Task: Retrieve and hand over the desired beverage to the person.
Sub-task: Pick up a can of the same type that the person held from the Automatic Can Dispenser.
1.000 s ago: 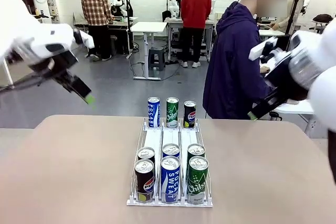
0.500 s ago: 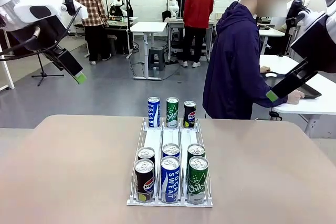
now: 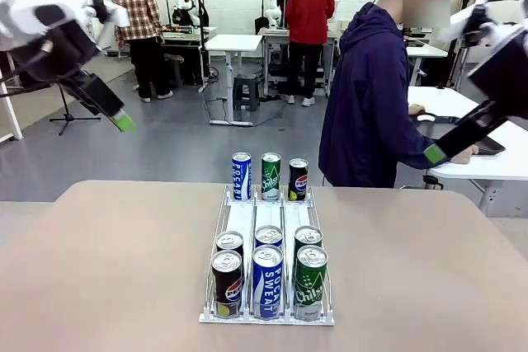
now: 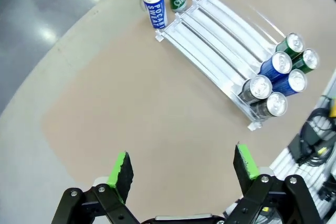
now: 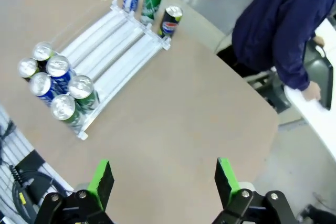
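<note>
I'm carrying the left gripper point(image 4: 182, 165) with its black, green-padded fingers spread wide and nothing between them, hanging high above the table off to one side of the rack. The right gripper point(image 5: 164, 177) is hovering just as wide and empty on the other side. Below them, the beige, round-cornered table point(image 3: 99, 269) is bearing a white three-lane wire-and-plastic rack point(image 3: 242, 218) at its middle. At the rack's near end are sitting a dark Pepsi can point(image 3: 227, 283), a blue Pocari Sweat can point(image 3: 266, 280) and a green Chilsung can point(image 3: 310, 282), each with a twin right behind it. Three far cans point(image 3: 271, 176) of the same kinds are standing on the table just past the rack's far end. Beyond them the person point(image 3: 363, 96) in a dark purple hooded jacket is standing at the far edge, turning side-on toward a white side table and holding a black tray on it with both hands. I'm judging this as the very start: no can is being gripped, and I'm seeing no gesture telling me which drink is wanted. Next I'm needing that cue, then lowering one open gripper around the chosen can's body, keeping it upright and clear of its neighbours.
</note>
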You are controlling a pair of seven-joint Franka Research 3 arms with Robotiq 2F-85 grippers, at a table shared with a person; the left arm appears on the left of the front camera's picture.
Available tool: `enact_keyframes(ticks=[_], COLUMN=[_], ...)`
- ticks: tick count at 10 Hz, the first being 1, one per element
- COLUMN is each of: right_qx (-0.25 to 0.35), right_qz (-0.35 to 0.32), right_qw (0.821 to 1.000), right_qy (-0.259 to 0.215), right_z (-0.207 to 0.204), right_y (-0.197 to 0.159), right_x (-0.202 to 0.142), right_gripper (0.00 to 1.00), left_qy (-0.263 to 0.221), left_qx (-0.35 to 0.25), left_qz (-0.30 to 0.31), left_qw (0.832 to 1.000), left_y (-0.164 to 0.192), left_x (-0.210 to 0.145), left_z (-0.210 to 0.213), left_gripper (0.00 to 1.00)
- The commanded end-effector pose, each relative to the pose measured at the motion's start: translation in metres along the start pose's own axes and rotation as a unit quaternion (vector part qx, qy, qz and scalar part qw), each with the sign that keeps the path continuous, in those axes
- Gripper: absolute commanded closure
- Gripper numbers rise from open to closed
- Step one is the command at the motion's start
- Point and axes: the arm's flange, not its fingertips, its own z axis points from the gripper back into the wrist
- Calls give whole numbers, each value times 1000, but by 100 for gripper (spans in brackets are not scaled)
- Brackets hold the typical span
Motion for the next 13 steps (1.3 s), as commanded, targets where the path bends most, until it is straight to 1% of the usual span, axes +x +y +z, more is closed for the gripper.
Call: enact_keyframes(ticks=[1, 2, 3, 5, 6, 8, 9, 10, 11, 13], right_qx=[90, 117, 145, 183, 197, 204, 205, 201, 199, 198], right_qz=[-7, -18, -26, -50, -66, -123, -137, -147, -149, -142], right_qw=[994, 990, 984, 972, 967, 958, 955, 953, 953, 955], right_qy=[-54, -82, -103, -136, -146, -159, -164, -174, -173, -168], right_z=[11, 18, 23, 29, 32, 33, 35, 36, 33, 37], right_y=[-35, -54, -70, -104, -121, -149, -155, -158, -158, -156], right_x=[-41, -62, -80, -109, -124, -140, -148, -150, -148, -154], right_gripper=[0, 0, 0, 0, 0, 0, 0, 0, 0, 0], left_qy=[-22, -48, -65, -96, -107, -125, -131, -129, -123, -124], left_qx=[-77, -106, -134, -193, -206, -207, -204, -198, -196, -200], left_qz=[37, 58, 75, 75, 96, 129, 141, 144, 140, 151], left_qw=[996, 992, 986, 974, 968, 962, 960, 961, 963, 960], left_y=[43, 67, 83, 113, 125, 139, 141, 145, 144, 145], left_x=[-33, -53, -70, -99, -113, -129, -139, -143, -143, -144], left_z=[30, 45, 58, 80, 83, 90, 92, 94, 92, 92], left_gripper=[0, 0, 0, 0, 0, 0, 0, 0, 0, 0])
